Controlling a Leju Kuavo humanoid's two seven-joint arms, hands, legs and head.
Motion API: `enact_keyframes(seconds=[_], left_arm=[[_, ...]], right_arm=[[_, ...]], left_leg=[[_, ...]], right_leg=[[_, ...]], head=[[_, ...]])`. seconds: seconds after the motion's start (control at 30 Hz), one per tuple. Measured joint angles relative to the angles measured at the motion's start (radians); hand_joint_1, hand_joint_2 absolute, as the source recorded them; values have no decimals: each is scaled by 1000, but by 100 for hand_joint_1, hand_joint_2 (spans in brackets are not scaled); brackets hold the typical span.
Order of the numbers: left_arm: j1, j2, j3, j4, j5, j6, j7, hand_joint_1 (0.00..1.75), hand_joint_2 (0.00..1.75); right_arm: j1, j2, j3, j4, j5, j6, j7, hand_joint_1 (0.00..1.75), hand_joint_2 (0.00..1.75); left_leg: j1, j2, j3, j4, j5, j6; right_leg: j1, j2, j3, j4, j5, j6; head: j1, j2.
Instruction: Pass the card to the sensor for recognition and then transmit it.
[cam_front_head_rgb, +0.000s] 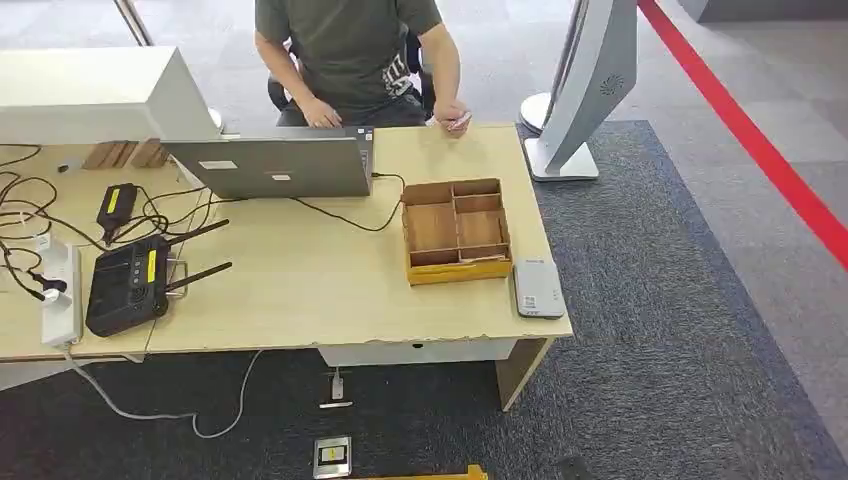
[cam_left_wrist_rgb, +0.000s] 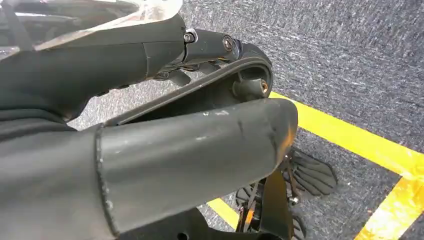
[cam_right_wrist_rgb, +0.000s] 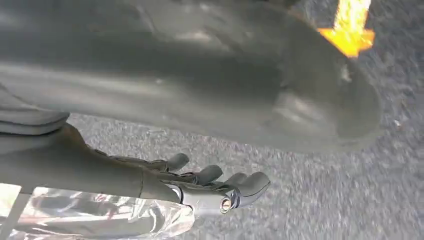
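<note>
- Right hand (cam_right_wrist_rgb: 200, 187) hangs over carpet, fingers (cam_right_wrist_rgb: 250, 184) loosely curled, nothing held.
- Left hand (cam_left_wrist_rgb: 175, 150) hangs too; fingers (cam_left_wrist_rgb: 210, 45) lie straight, empty.
- Card (cam_front_head_rgb: 460, 122) pinched by the person's hand (cam_front_head_rgb: 450, 113) at the desk's (cam_front_head_rgb: 300, 290) far edge.
- Card reader (cam_front_head_rgb: 538, 288) sits beside the wooden tray (cam_front_head_rgb: 457, 232).
- Judgement: raise right hand, open wide, pinch card flat by 1 edge.

On the tabletop (cam_front_head_rgb: 300, 290) I count one laptop (cam_front_head_rgb: 275, 165), one divided wooden tray (cam_front_head_rgb: 456, 230), one card reader (cam_front_head_rgb: 538, 288), one black router (cam_front_head_rgb: 128, 283), one white power strip (cam_front_head_rgb: 60, 295), and one person (cam_front_head_rgb: 355, 55) seated behind
</note>
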Motion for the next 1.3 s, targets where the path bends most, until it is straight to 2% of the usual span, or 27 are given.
enact_keyframes(seconds=[0.17,0.27,0.33,0.53,0.63,0.73,0.77,0.83,0.87,1.0,1.1,1.2,1.3], left_arm=[[0,0,0,0,14,9,-3,0,0],[0,-2,1,0,21,11,-13,0,0],[0,-4,2,0,24,11,-21,0,0],[0,-6,5,0,29,11,-27,0,0],[0,-6,10,0,33,15,-28,0,0],[0,-7,16,0,37,15,-28,0,0],[0,-8,18,0,36,15,-30,0,0],[0,-8,18,0,29,12,-30,0,0],[1,-8,18,0,27,11,-30,0,0],[3,-3,18,0,3,-11,-30,0,0],[-2,2,18,0,-11,-28,-30,0,0],[-3,5,17,0,-17,-39,-33,0,0],[-1,8,17,0,-22,-44,-33,0,0]], right_arm=[[-2,-12,-26,-2,-68,-101,-112,0,0],[-5,-21,-47,-8,-109,-134,-178,0,0],[-6,-26,-62,-11,-146,-161,-246,0,0],[-17,-50,-106,-26,-226,-171,-459,0,0],[-19,-54,-111,-40,-238,-177,-518,0,0],[-17,-50,-111,-56,-248,-197,-542,0,0],[-9,-44,-106,-75,-267,-217,-535,0,0],[35,-36,-68,-154,-326,-261,-469,0,0],[65,-37,-39,-205,-345,-282,-424,0,175],[189,-64,87,-514,-236,-309,-93,0,175],[195,-119,190,-767,-192,-313,82,0,175],[163,-182,279,-971,-186,-315,192,0,175],[145,-229,344,-1126,-192,-315,223,0,175]], left_leg=[[0,0,0,0,0,0],[0,0,0,0,0,0],[0,0,0,0,0,0],[0,0,0,0,0,0],[0,0,0,0,0,0],[0,0,0,0,0,0],[0,0,0,0,0,0],[0,-3,0,0,0,0],[0,-3,0,0,0,0],[-1,-2,-3,-1,0,0],[-2,1,-1,0,0,0],[-3,1,-1,0,3,2],[-3,-2,-1,0,5,2]], right_leg=[[0,0,0,0,0,0],[0,0,0,0,0,0],[0,0,0,0,0,0],[0,0,0,0,0,0],[0,0,0,0,0,0],[0,0,0,0,0,0],[0,0,0,0,0,0],[0,-2,1,0,0,0],[0,-3,2,0,0,0],[-1,-2,1,2,0,0],[-3,1,0,1,0,0],[-3,0,0,0,2,1],[-3,-1,1,0,3,1]], head=[[0,0],[0,0],[0,0],[0,0],[0,0],[0,0],[0,0],[0,0],[0,0],[1,0],[-2,0],[0,0],[0,0]])
